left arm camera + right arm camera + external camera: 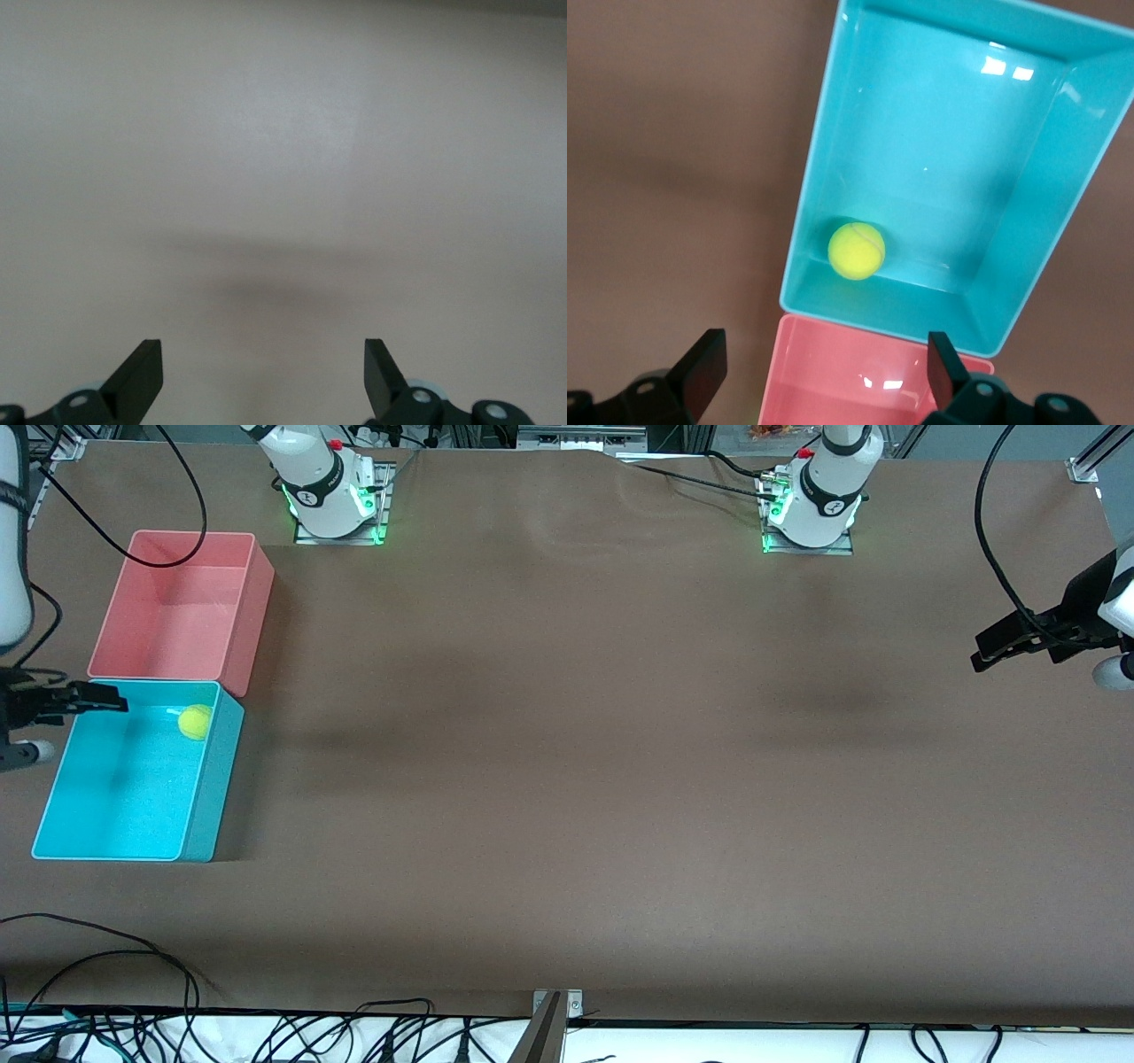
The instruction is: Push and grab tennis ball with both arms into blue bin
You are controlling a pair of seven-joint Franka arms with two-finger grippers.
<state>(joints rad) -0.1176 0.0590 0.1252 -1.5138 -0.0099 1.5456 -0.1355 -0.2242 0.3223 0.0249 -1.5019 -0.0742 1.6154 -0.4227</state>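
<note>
The fuzzy yellow-green tennis ball point(195, 722) lay inside the glossy, straight-walled blue bin point(53, 806), in its one-o'clock corner against the wall touching the pink bin point(250, 615). The right gripper point(93, 700) hung over the blue bin's eleven-o'clock rim, fingers spread and empty. The left gripper point(997, 646) waited over bare brown tabletop point(576, 779) at three o'clock, fingers released.

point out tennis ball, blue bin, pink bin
tennis ball point(195, 722): front view, middle of the ball.
blue bin point(115, 797): front view, bare floor inside.
pink bin point(177, 615): front view, bare floor inside.
</note>
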